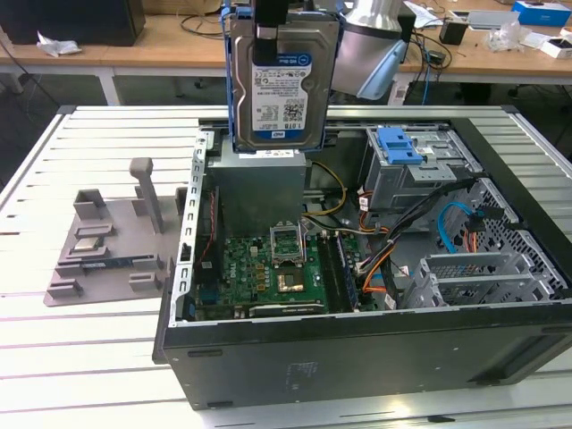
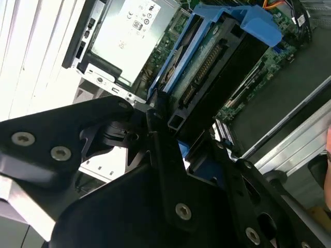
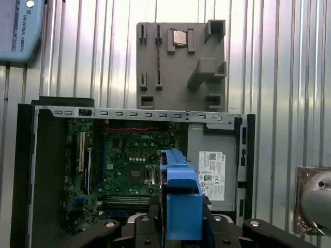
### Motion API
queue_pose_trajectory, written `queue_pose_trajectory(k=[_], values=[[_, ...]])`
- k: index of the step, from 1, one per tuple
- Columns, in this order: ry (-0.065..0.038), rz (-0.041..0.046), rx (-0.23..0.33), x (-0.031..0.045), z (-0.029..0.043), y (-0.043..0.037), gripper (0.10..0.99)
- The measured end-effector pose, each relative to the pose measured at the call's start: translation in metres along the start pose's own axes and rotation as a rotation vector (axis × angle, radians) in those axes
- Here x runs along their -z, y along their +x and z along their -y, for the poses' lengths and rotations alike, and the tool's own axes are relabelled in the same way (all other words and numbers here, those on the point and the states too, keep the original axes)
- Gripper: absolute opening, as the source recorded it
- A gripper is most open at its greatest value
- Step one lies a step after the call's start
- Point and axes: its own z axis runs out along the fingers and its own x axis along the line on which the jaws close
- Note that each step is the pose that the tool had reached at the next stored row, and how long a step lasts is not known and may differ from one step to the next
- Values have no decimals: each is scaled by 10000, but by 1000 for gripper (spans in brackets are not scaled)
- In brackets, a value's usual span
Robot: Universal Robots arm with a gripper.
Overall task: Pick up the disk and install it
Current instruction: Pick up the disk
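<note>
Exterior view: I look slantwise down on the open computer case (image 1: 295, 366), not near.
First wrist view: straight down into it.
Second wrist view: very near, along the disk (image 2: 217, 62).
Shared: the motherboard (image 1: 259, 268).

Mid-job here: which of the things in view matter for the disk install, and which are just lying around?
Job:
- the disk, clamped in the gripper
- the open computer case below it

Lying about:
- grey parts tray beside the case
- blue box on the desk behind
</note>
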Motion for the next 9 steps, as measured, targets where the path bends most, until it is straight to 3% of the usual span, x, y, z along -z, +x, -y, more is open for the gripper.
queue_pose_trajectory(k=[9], values=[[1, 0, -1, 2, -12, 242, 369]])
